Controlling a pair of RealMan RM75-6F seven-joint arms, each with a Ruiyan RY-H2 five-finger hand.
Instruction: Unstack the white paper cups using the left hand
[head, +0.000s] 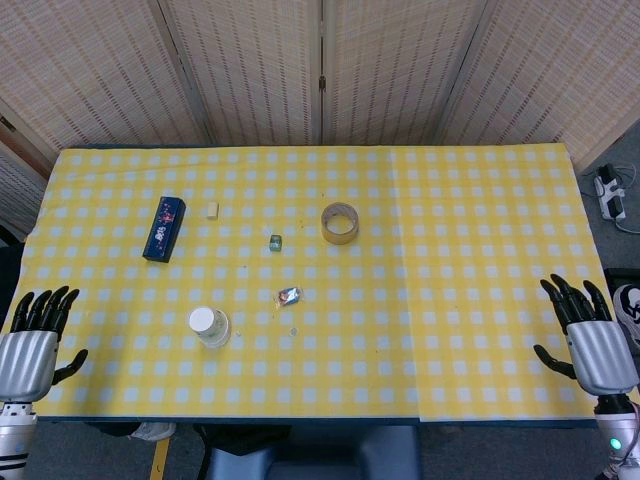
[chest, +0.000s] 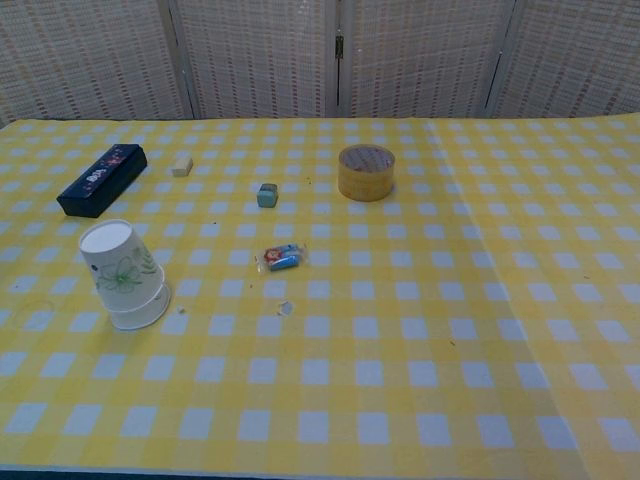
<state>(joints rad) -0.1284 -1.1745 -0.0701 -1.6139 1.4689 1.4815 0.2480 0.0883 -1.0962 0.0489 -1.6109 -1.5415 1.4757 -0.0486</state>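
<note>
The white paper cups (head: 210, 326) stand stacked upside down on the yellow checked table (head: 450, 250), at its front left. In the chest view the stack (chest: 125, 275) shows a green leaf print and a second rim at its base. My left hand (head: 35, 335) hovers at the table's front left corner, well left of the stack, fingers apart and holding nothing. At the front right corner my right hand (head: 590, 340) is likewise open and empty. Neither hand appears in the chest view.
A dark blue box (head: 164, 228) lies behind the cups, with a small beige eraser (head: 211, 209) nearby. A tape roll (head: 339, 222) sits mid-table. A small green cube (head: 276, 242) and a wrapped candy (head: 289, 295) lie between.
</note>
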